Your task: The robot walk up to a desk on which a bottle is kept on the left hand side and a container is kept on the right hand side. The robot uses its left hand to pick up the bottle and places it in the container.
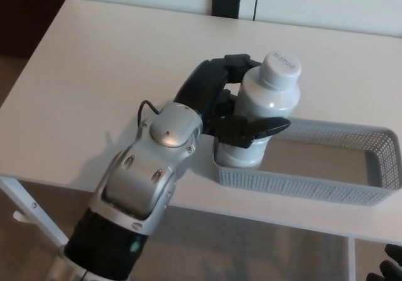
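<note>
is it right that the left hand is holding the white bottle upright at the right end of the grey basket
Not quite. The head view shows the left hand holding the white bottle upright at the left end of the grey basket, not the right end.
</note>
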Motion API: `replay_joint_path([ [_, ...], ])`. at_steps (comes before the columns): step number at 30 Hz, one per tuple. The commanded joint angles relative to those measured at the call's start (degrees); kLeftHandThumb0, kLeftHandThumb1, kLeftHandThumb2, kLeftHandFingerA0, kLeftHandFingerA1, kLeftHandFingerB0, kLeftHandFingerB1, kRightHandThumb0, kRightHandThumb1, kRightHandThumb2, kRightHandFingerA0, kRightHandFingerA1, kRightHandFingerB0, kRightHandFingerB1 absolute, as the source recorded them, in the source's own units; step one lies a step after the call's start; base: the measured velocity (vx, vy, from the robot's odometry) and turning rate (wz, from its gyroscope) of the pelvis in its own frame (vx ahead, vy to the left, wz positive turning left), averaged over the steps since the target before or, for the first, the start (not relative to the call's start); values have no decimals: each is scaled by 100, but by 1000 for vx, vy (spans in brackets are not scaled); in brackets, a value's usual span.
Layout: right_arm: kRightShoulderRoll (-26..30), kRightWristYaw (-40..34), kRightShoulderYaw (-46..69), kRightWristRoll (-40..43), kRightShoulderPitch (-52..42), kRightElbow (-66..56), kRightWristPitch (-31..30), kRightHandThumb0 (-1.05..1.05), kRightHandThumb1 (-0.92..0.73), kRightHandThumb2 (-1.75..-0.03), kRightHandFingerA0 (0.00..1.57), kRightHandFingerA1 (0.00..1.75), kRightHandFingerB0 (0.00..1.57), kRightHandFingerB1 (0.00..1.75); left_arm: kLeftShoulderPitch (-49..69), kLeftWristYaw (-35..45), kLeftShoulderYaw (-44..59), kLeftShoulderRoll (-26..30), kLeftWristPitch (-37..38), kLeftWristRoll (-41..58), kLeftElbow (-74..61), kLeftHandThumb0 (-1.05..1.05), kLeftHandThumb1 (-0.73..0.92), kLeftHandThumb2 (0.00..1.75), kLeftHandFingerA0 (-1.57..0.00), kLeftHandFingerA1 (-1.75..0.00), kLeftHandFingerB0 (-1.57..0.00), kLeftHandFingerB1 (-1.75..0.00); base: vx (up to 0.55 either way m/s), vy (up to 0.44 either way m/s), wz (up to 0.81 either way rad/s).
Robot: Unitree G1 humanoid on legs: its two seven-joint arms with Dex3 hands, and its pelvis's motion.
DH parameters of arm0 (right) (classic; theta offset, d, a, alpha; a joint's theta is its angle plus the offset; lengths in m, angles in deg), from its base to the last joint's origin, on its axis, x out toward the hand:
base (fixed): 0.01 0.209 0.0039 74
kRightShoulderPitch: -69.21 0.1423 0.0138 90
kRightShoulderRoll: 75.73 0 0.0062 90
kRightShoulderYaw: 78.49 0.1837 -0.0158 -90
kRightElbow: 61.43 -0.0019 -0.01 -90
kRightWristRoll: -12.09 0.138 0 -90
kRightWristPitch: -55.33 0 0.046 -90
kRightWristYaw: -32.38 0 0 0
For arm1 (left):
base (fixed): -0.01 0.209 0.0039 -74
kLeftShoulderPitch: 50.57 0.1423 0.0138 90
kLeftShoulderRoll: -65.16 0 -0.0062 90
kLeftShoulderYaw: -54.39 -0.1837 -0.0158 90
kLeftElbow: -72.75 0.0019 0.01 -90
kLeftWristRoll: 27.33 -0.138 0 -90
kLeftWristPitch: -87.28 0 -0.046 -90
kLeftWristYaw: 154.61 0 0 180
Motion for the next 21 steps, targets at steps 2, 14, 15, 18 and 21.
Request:
replay_joint_path([
  [2, 46, -23, 14, 60, 23, -71, -81, -62, -32, -72, 25, 49, 17, 45, -62, 114, 119, 117, 431, -168, 159, -18, 58, 107, -125, -118, -95, -104, 0, 0, 0],
  [14, 67, 30, -90, -33, 8, -41, 87, -64, -33, -73, 25, 49, 17, 46, -91, 33, 181, -59, 489, -175, 181, -26, 73, 63, -117, -96, -88, -58, 0, 0, 0],
  [15, 62, 17, -100, -41, 19, -45, 92, -64, -33, -73, 26, 50, 18, 47, -74, 175, 189, -23, 486, -96, 148, -67, 46, 78, -25, -46, -18, -39, 0, 0, 0],
  [18, 61, -12, -109, -52, 48, -29, 112, -64, -33, -73, 25, 50, 18, 46, 5, 616, 83, 153, 517, 36, 5, -93, 56, 59, 0, 0, 0, 0, 0, 0, 0],
  [21, 73, 13, -121, -49, 58, -29, 101, -64, -33, -73, 26, 51, 17, 47, 69, 783, 73, 234, 640, 78, -29, -93, 58, 59, 0, 0, 0, 0, 0, 0, 0],
])
